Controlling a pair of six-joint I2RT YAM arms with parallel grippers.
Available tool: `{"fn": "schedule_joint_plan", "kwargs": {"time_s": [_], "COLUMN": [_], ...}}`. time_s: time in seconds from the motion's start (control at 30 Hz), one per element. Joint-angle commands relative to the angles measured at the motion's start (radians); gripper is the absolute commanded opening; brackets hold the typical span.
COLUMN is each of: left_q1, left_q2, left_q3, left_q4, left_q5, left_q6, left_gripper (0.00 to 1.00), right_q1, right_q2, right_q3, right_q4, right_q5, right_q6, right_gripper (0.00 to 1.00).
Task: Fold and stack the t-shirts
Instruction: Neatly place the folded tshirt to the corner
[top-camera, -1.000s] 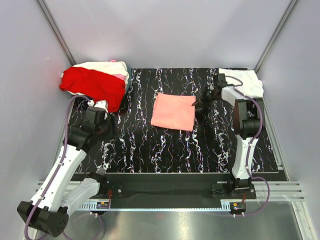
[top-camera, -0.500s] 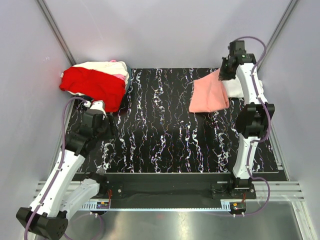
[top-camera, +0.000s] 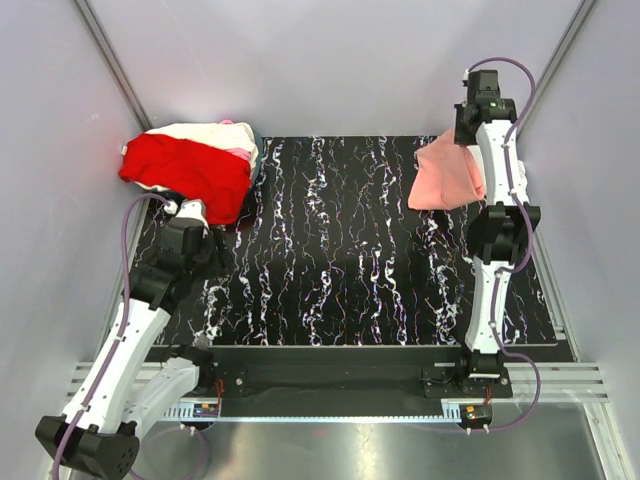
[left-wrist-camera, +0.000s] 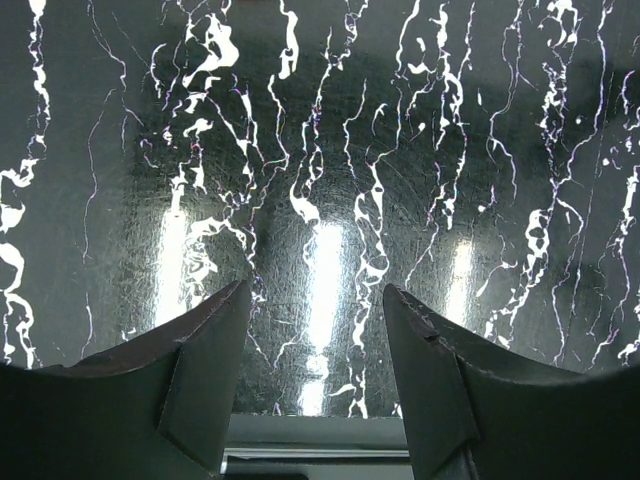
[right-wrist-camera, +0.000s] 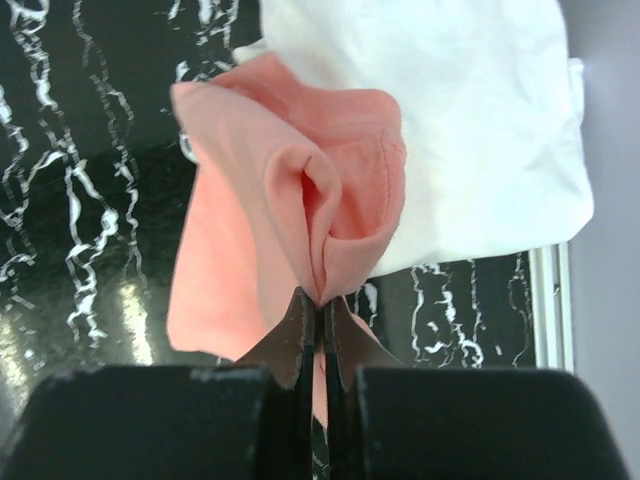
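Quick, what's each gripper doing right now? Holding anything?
Left gripper: open, holding nothing.
Right gripper: shut on the pink shirt.

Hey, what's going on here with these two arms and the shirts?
The right claw is shut on the salmon tee, holding it bunched and hanging above the white tee at the far right corner of the table. The left claw is open and empty, well above bare tabletop. Just beyond it, the red tee lies crumpled on other tees, not yet folded.
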Motion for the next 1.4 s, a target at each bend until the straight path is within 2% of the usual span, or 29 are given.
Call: {"fn": "schedule_joint_plan", "kwargs": {"time_s": [0.0, 0.33, 1.37], "left_q1": [0.004, 0.004, 0.004], "left_q2": [0.010, 0.026, 0.062], "left_q3": [-0.009, -0.007, -0.001], "left_q4": [0.048, 0.043, 0.029], "left_q5": [-0.007, -0.011, -0.036], "left_q6": [0.001, -0.005, -0.014], "left_gripper": [0.61, 0.61, 0.61], "right_q1": [-0.041, -0.100, -0.167], "right_q2": [0.011, 0.046, 0.132], "right_q3": [0.085, 0.162, 0.168], "right_q4": [0.061, 0.121, 0.385], "right_q5": [0.017, -0.029, -0.072], "right_q6": [-0.052, -0.058, -0.107], "right_gripper": [0.00, 0.00, 0.00]}}
